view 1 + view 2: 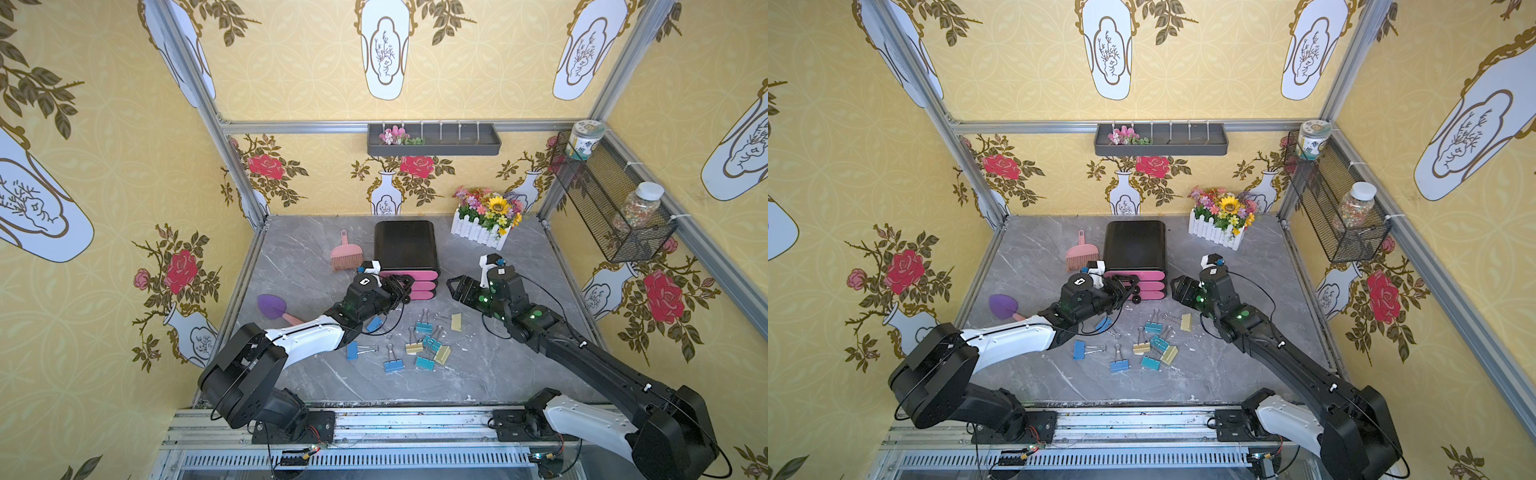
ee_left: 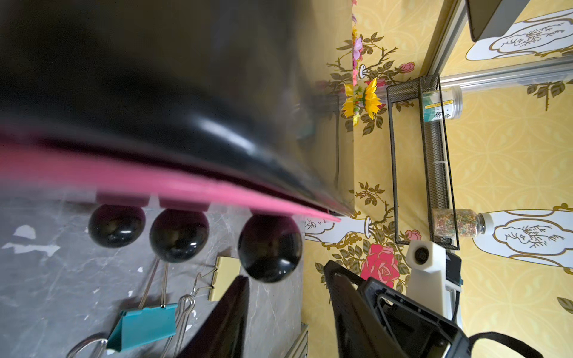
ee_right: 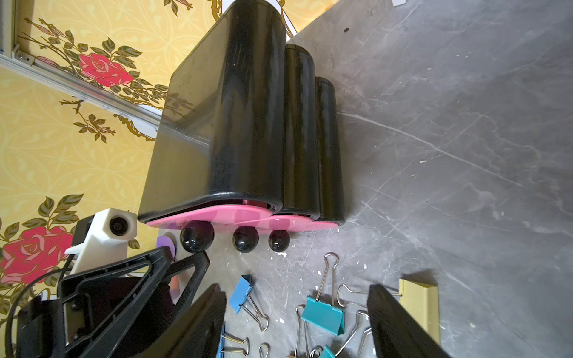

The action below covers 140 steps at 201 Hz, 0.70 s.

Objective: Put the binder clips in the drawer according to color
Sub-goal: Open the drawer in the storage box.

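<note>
The drawer unit (image 1: 405, 245), black with three shut pink fronts and black ball knobs, stands at the back middle of the table. Binder clips lie loose in front of it: blue (image 1: 352, 350), teal (image 1: 424, 327) and gold (image 1: 456, 322) among several. My left gripper (image 1: 409, 282) is at the top drawer's knob (image 2: 269, 248). Its jaws stand apart in the left wrist view (image 2: 286, 276), with the knob just beyond the tips. My right gripper (image 1: 453, 286) hovers open and empty right of the drawer fronts; in its wrist view it (image 3: 296, 289) hangs over a teal clip (image 3: 324, 314).
A pink dustpan brush (image 1: 345, 253) lies left of the drawer unit, and a purple scoop (image 1: 270, 305) sits near the left edge. A white flower box (image 1: 486, 220) stands at the back right. A wire basket (image 1: 611, 199) hangs on the right wall.
</note>
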### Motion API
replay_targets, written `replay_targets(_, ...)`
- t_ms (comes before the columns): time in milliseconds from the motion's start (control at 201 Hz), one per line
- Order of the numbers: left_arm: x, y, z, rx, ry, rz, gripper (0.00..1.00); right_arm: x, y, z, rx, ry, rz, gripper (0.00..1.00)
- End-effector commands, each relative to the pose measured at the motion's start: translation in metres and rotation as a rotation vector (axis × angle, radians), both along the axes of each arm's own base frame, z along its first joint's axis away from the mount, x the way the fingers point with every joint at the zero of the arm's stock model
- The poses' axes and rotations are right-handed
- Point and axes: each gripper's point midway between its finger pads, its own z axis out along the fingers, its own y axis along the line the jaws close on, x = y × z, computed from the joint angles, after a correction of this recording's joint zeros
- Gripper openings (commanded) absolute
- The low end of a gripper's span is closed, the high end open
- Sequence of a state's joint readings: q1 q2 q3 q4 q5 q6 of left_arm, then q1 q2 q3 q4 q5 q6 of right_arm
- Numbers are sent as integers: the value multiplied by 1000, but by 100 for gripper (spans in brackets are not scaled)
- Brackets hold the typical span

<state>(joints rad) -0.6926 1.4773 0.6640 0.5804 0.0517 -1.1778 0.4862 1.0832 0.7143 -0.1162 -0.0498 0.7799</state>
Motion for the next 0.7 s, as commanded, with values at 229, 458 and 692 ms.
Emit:
replay_targets(229,9,0,-6,2,-39,46,49,1,-4,-1,-3,-5,-13,77)
replay_targets(458,14,-4,-7,-4,-56,65,48,-1,-4,-2,-3,0,-10,77)
replay_targets(692,19,-6,-8,-16,-65,85,44,-3,-6,-5,-3,8,-13,77)
